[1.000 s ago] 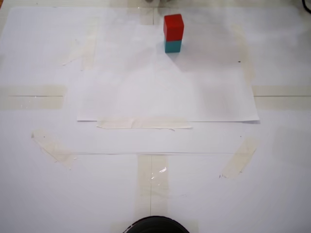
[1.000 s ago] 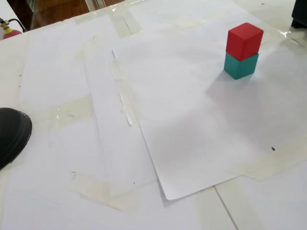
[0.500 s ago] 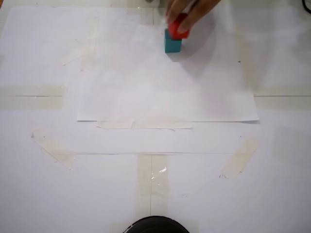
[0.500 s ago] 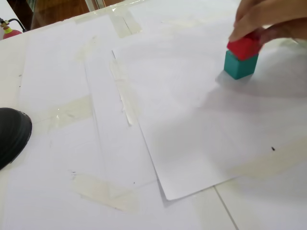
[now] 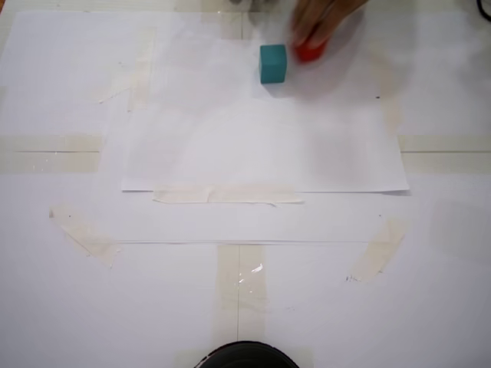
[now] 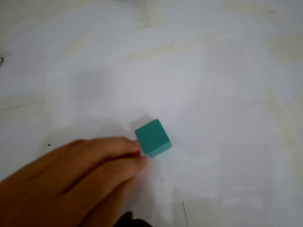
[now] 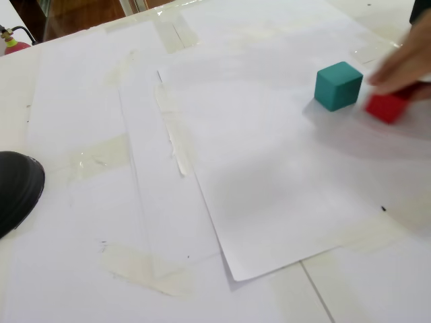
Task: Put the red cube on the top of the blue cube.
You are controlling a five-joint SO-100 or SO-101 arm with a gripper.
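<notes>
Two cubes that stood stacked a second ago now sit apart: the red cube (image 5: 311, 52) has come off the blue cube (image 5: 272, 63) and is just beside it, at about 3 o'clock in a fixed view looking straight down and at about 4 o'clock (image 7: 386, 108) in the slanted fixed view. What took it off is a person's hand (image 5: 322, 19), which reaches in from the 12 to 1 o'clock edge of the downward view; its fingers are closed round the red cube, which is blurred and looks low over the paper, though I cannot tell whether it already touches it

The blue cube has kept its spot near the 12 o'clock end of the surface (image 5: 245, 291), upright and bare on top. In the wrist view it (image 6: 152, 137) sits near the middle, with the person's hand (image 6: 71, 179) coming from 7 o'clock and touching or nearly touching its near corner; the red cube is hidden there

The robot's own hand shows in no view, so I cannot tell whether its fingers are apart or together

For the task, this looks like a reset: the finished stack is undone, and the red cube must again be picked up and set on the blue one
</notes>
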